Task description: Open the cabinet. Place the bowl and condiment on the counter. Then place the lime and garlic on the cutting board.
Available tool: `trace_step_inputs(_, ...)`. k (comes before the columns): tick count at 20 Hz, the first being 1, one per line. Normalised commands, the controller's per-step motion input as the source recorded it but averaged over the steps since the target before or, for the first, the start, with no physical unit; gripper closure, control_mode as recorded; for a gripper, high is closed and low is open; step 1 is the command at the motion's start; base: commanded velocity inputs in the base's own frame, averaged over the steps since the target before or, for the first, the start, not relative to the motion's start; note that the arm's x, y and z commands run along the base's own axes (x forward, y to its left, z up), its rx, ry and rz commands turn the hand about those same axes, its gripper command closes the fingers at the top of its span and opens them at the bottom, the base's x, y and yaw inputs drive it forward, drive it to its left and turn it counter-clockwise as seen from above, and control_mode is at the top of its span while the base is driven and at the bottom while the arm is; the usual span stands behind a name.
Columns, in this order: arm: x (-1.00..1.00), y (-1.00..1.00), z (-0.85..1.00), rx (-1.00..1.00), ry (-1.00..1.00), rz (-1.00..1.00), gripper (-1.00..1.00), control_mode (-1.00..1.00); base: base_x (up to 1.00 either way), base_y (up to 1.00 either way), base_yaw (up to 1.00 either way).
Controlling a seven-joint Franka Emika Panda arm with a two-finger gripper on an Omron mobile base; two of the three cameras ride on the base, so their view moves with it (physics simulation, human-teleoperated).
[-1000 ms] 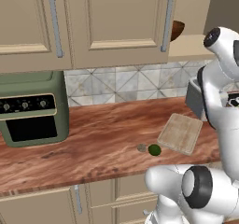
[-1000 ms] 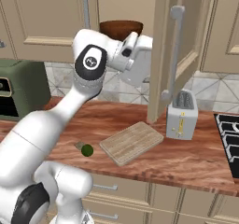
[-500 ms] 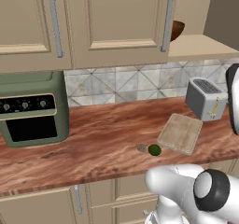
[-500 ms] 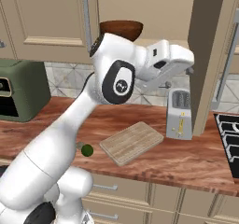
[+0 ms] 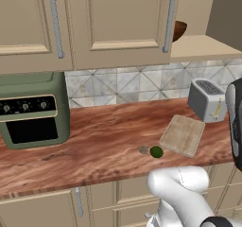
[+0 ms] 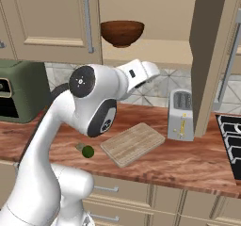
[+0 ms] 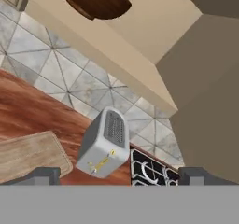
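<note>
Since the earlier frame the arm has swung right, clear of the cabinet [image 6: 155, 27], and the claw [image 7: 119, 174] now looks down past the toaster [image 7: 105, 143]. Claw fingertips [image 7: 44, 174] stand wide apart, holding nothing. Cabinet right door hangs open; left door shut. Bowl [image 6: 122, 32], dark brown wood, round, sits on the cabinet floor; in the left base view the door hides most of it. Condiment: cannot make out. Lime [image 5: 156, 151], dark green ball, lies on the reddish wood-grain tabletop [image 5: 99, 141] just left of the board [image 5: 183, 134]. Garlic [image 5: 143, 149], grey-brown lump, just beside the lime. Board: flat, tan, bare.
</note>
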Motion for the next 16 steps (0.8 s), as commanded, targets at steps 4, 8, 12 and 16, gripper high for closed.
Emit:
trace_step_inputs(4,-0.28,0.15,-0.13,0.06,0.01,0.12,-1.00,-1.00,0.00,0.00,0.00)
trace_step_inputs(8,0.02,0.27,0.10,0.03,0.00,0.02,-1.00,-1.00,0.00,0.00,0.00)
trace_step_inputs(12,0.14,0.96,0.74,0.23,0.04,0.02,-1.00,-1.00,0.00,0.00,0.00)
trace_step_inputs(16,0.37,1.00,0.98,0.21,0.21,0.00,-1.00,-1.00,0.00,0.00,0.00)
